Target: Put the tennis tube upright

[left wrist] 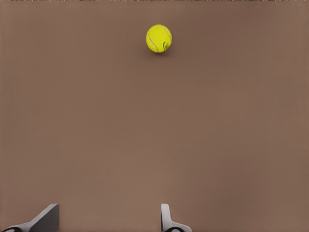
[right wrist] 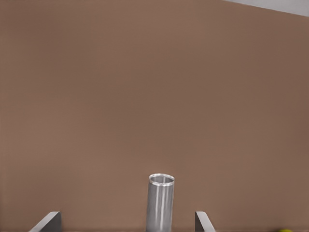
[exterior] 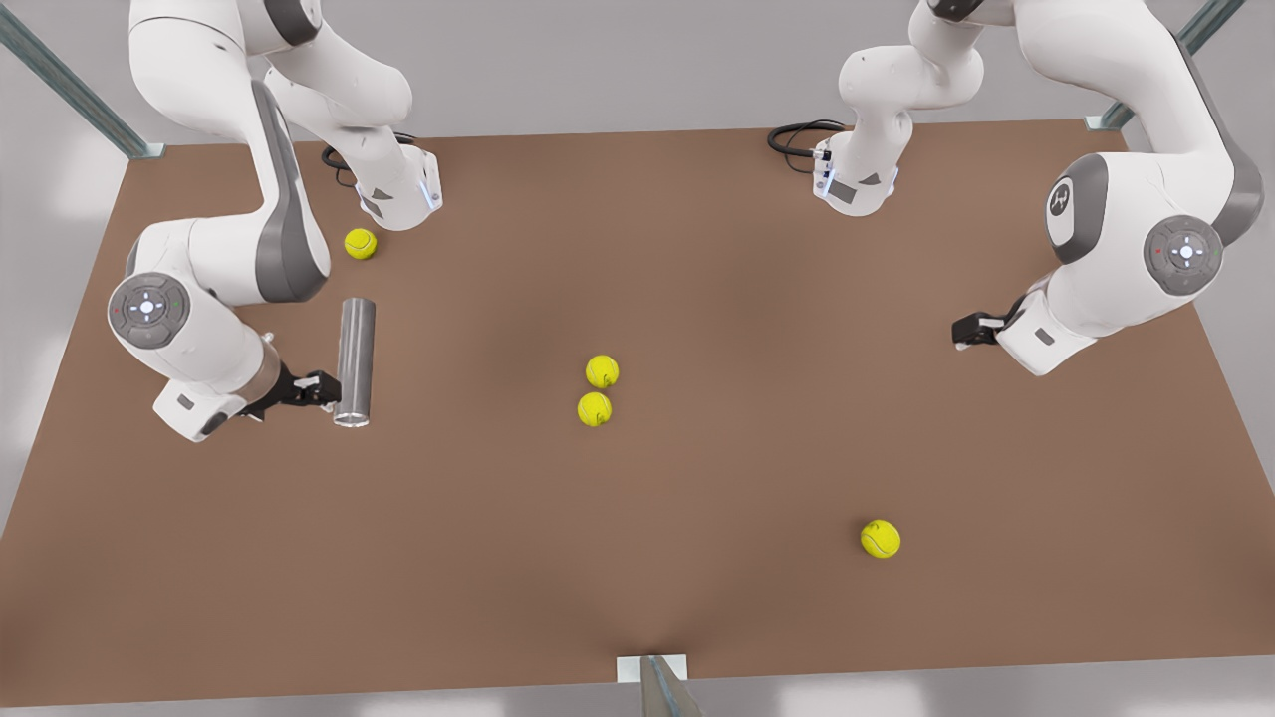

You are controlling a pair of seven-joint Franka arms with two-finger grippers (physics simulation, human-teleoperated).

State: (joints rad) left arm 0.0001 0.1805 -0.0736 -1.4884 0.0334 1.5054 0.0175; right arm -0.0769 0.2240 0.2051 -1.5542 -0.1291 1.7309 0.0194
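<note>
My right gripper (exterior: 321, 388), fingers spread wide, sits at the front view's left beside the lying tennis tube (exterior: 356, 360); my left gripper (exterior: 964, 331) waits open at right.

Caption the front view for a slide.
Right end effector beside the lying tennis tube; left end effector waits apart.

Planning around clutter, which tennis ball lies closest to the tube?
The tennis ball beside the arm base at the front view's left, just beyond the tennis tube; the others lie farther off.
</note>
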